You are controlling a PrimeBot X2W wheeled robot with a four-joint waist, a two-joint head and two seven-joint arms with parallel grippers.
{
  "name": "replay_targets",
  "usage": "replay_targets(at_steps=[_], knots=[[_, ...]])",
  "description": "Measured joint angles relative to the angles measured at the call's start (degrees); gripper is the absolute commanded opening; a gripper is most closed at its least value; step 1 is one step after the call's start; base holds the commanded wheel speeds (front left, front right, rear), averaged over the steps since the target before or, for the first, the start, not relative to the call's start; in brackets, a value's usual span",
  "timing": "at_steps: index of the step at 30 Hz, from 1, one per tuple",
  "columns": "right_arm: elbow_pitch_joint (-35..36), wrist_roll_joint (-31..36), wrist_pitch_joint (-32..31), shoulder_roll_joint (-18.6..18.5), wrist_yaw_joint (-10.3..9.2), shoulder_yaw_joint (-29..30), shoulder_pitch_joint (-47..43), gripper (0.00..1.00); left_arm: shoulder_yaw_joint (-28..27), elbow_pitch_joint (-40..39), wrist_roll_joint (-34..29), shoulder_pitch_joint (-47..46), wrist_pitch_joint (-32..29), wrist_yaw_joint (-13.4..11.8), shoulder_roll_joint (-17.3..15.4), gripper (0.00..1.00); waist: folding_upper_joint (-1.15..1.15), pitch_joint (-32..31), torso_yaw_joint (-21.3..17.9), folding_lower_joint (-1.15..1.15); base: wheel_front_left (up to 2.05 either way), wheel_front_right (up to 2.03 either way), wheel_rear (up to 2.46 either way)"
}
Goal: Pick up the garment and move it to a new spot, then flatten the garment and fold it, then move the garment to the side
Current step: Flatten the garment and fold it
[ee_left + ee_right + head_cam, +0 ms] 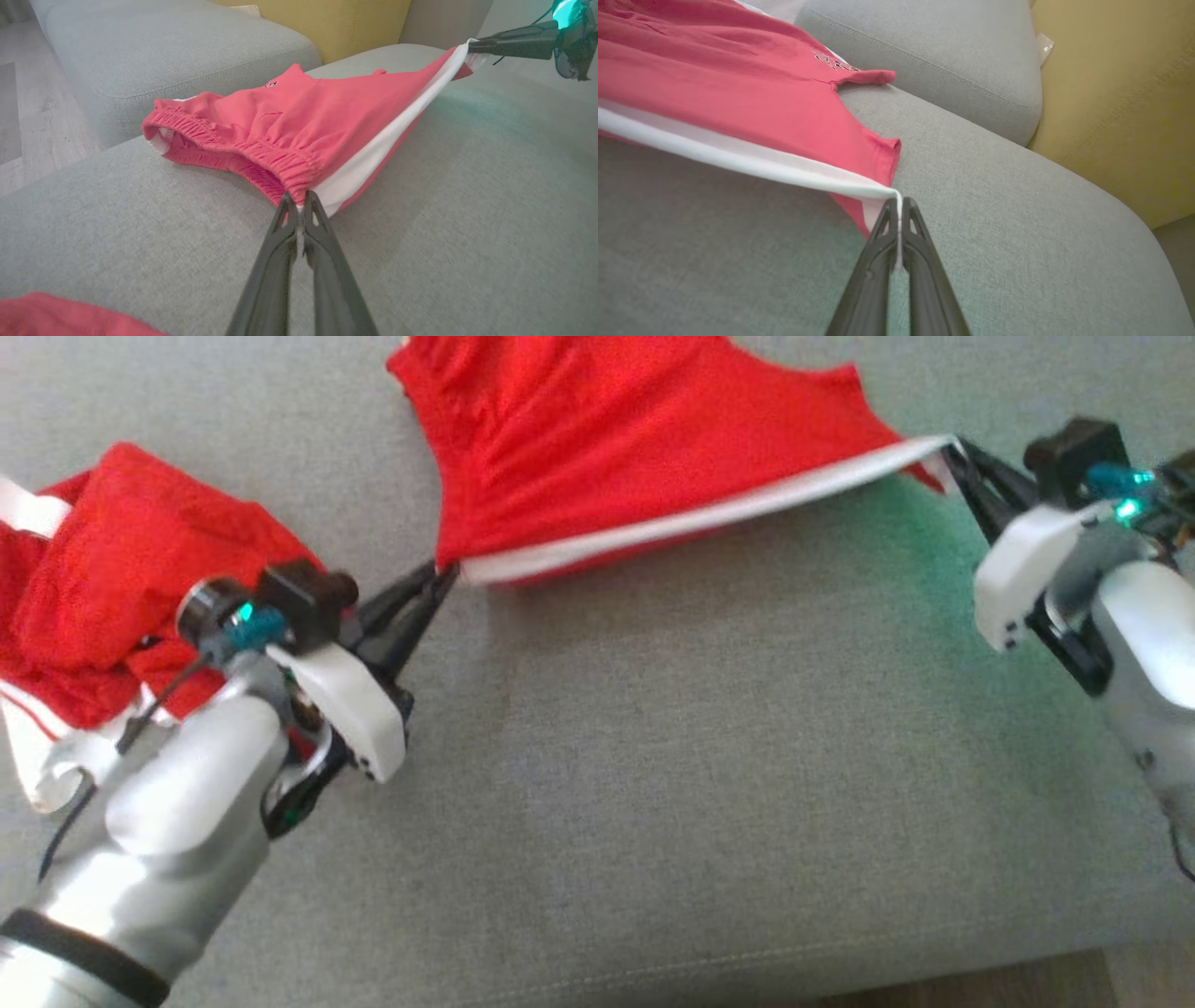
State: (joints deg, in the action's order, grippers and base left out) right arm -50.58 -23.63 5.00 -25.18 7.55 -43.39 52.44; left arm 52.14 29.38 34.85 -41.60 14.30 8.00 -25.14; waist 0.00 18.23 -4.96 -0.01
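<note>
The red cloth garment with a white stripe (635, 457) stretches taut between the left pincer (448, 575) and right pincer (952, 452), each clamped on one stripe end.

The right gripper (899, 205) pinches the corner of a red garment (738, 93) at its white stripe (738, 161), fingers pressed together. The cloth is lifted taut toward the upper left over a grey cushion (994, 210). Beyond it lies a second cushion (934, 51), with a yellow backrest (1120, 107) at right.
</note>
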Motion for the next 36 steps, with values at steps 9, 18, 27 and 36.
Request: replay_targets(at_steps=[9,18,27,36], knots=[[13.35,-8.68,-6.25,-11.63,0.0,-12.85,-3.97,0.0,0.59,-1.42,-2.59,4.48,0.0,0.0,-0.35,0.0,0.0,-3.66,0.52,0.0,0.0,0.0,0.0],[22.82,-12.13,-10.62,-18.61,0.0,-15.91,-10.5,0.0,0.53,-2.49,-4.01,11.52,0.0,0.0,0.38,0.0,0.0,-8.5,-0.71,0.0,0.0,0.0,0.0],[33.39,-14.22,-15.9,-27.17,0.0,-13.61,-23.65,0.0,2.19,-6.84,-4.03,20.68,0.0,0.01,0.91,0.0,0.0,-13.1,-1.99,0.0,0.0,0.0,0.0],[41.8,-10.55,-19.22,-30.93,0.0,0.46,-28.68,0.0,2.61,-14.24,-3.92,23.18,-1.08,-2.04,0.59,0.0,0.0,-13.24,-1.44,0.01,0.0,0.0,0.0]])
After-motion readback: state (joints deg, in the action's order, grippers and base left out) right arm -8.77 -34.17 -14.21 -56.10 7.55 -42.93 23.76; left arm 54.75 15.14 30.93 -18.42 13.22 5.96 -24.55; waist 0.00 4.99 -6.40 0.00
